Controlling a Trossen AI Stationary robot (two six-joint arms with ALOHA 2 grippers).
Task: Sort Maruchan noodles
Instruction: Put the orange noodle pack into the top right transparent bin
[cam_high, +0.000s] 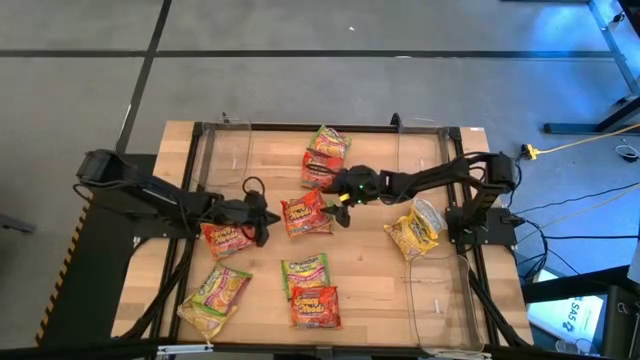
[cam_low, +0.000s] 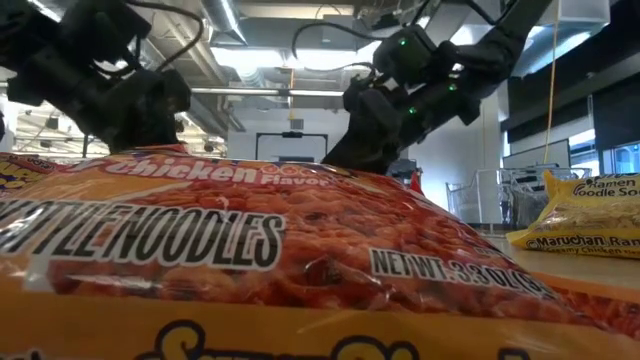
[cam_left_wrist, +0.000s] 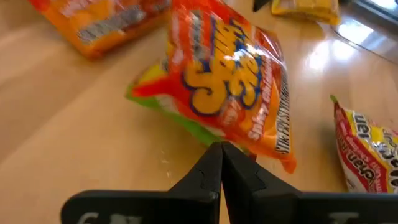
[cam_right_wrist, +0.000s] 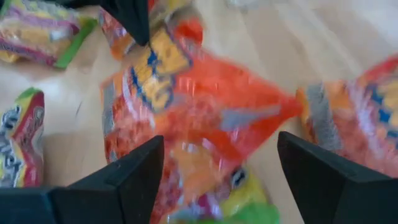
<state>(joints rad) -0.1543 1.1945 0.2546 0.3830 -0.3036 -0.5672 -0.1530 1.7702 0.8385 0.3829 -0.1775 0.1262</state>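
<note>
While two clear bins (cam_high: 436, 290) line the table's (cam_high: 370, 280) 3 o'clock side and a third (cam_high: 222, 150) sits at 10 o'clock, only the near right one shows contents: a yellow packet (cam_high: 414, 232) at its edge, whether fully inside cannot be told. Other noodle packets lie loose on the wood: two at 12 o'clock (cam_high: 325, 155), one red-orange packet (cam_high: 306, 213) at centre, one (cam_high: 228, 237) at 9 o'clock, a green-pink one (cam_high: 214, 297) at 7 o'clock, and a green-pink (cam_high: 305, 270) plus red-orange (cam_high: 316, 306) pair at 6 o'clock.

Right gripper (cam_high: 344, 214) hovers just beside the centre packet, fingers spread wide, nothing between them; its wrist view shows that packet (cam_right_wrist: 193, 112) below the open fingers (cam_right_wrist: 134, 174). Left gripper (cam_high: 262, 222) is at 9 o'clock, fingers pressed together and empty, confirmed in its wrist view (cam_left_wrist: 222, 163), where a packet (cam_left_wrist: 236, 81) overlaps a green one.

The low view gives readable print: "Chicken Flavor", "NOODLES", "NET WT" on the near packet (cam_low: 250, 260); "Ramen Noodle Soup", "Maruchan" on the yellow one (cam_low: 590, 215).
</note>
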